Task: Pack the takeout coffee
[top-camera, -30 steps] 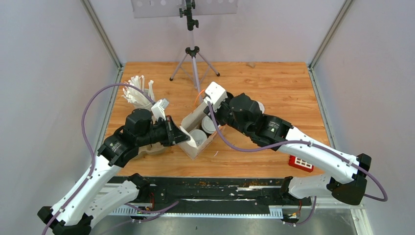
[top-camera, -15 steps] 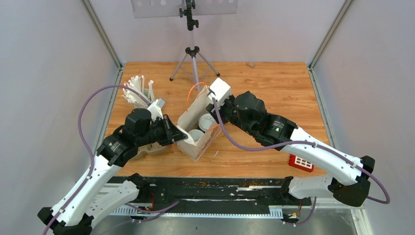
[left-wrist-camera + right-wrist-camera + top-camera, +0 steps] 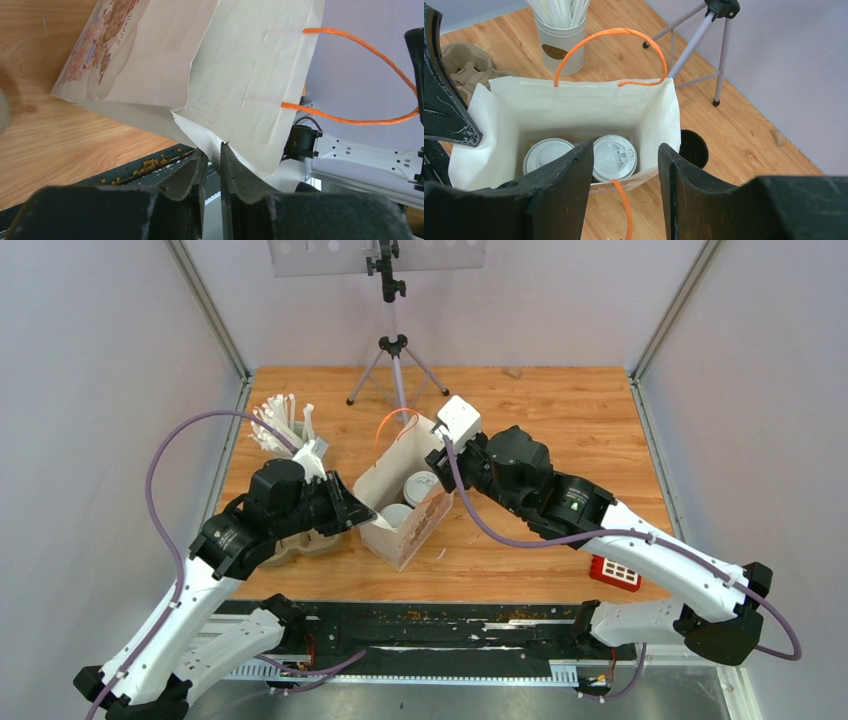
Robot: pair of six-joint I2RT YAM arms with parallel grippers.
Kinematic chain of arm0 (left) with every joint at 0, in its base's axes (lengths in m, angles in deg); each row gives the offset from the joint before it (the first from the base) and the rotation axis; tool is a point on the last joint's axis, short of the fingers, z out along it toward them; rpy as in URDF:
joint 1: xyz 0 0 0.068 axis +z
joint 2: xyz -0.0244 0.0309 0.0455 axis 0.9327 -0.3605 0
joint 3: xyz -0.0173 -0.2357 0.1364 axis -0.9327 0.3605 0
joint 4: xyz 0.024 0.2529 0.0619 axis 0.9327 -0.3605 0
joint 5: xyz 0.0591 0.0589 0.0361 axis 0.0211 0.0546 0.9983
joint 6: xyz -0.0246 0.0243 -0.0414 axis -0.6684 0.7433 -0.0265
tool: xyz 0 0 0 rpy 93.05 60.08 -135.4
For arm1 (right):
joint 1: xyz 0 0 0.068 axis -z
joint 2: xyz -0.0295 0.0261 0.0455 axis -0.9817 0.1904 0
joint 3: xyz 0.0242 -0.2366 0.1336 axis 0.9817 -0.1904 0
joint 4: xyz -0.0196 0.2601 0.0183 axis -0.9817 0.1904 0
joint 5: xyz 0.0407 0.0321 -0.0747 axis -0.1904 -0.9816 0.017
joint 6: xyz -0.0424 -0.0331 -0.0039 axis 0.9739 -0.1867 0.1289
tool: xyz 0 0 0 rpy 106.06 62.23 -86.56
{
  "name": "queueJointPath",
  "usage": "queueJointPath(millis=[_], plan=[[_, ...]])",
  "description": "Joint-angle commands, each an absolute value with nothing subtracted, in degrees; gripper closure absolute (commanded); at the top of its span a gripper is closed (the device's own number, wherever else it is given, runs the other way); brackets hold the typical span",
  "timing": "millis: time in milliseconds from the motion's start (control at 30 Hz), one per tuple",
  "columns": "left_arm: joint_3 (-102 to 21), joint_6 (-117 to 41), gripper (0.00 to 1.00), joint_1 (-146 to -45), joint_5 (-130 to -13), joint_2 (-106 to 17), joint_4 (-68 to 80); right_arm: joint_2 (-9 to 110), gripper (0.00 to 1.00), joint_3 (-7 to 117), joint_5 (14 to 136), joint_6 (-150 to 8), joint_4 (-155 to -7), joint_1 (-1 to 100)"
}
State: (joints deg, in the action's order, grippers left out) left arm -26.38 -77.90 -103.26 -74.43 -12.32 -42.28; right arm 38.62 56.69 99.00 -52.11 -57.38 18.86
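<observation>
A cream paper bag with orange handles stands open at mid-table. Inside it stand two cups of the takeout coffee, showing only their white lids, also seen from above. A black cup without a lid stands on the table just outside the bag's right wall. My right gripper hovers open above the bag's near rim, the orange handle running loose between its fingers. My left gripper is at the bag's left rim, jaws slightly parted, the paper edge at their tips.
A white cup of straws and a brown pulp carrier tray sit left of the bag. A tripod stands behind it. A red block lies near the front right edge.
The right gripper has lifted slightly, opening wider. The left jaws have eased apart on the bag's rim. The bag has shifted slightly back and stands more open.
</observation>
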Motion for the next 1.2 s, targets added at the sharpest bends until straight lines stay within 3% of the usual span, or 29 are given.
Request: queueJointPath(millis=[0,400,600,633,667,700,867,933,1100,1167], plan=[[-29.3,-76.8,0.76,-103.1,-72.4,-12.5,-43.3,36.6,0.49,56.7,100.0,-54.0,-57.8,19.2],[-36.3,-72.2,0.54,-103.1,-66.5,-13.6,-48.2,35.8,0.46,55.6,99.0,-58.5,-57.0,19.2],[-41.9,-66.8,0.31,-103.1,-60.3,-13.9,-50.7,35.2,0.35,58.2,101.2,-61.3,-49.7,19.2],[-42.9,-65.6,0.22,-103.0,-58.6,-14.0,-51.3,34.5,0.32,58.6,101.6,-61.3,-48.4,19.2],[-43.8,-64.2,0.03,-103.0,-56.8,-14.2,-51.8,33.7,0.30,59.0,101.9,-61.2,-47.3,19.2],[-44.7,-63.0,0.01,-103.1,-54.9,-14.4,-52.3,32.9,0.27,59.5,102.1,-61.3,-46.3,19.2],[-48.7,-58.2,0.00,-103.0,-46.7,-16.5,-52.1,30.0,0.11,62.0,102.4,-63.1,-41.0,19.2],[-50.3,-55.8,0.00,-103.0,-44.4,-18.2,-51.1,28.9,0.01,61.4,102.5,-63.3,-39.4,19.2],[-55.5,-46.3,0.00,-102.3,-36.5,-28.1,-50.9,23.8,0.00,56.0,104.4,-60.6,-38.8,19.2],[-57.3,-44.1,0.00,-97.4,-39.1,-32.8,-50.2,21.7,0.00,54.9,108.0,-61.3,-38.8,19.2]])
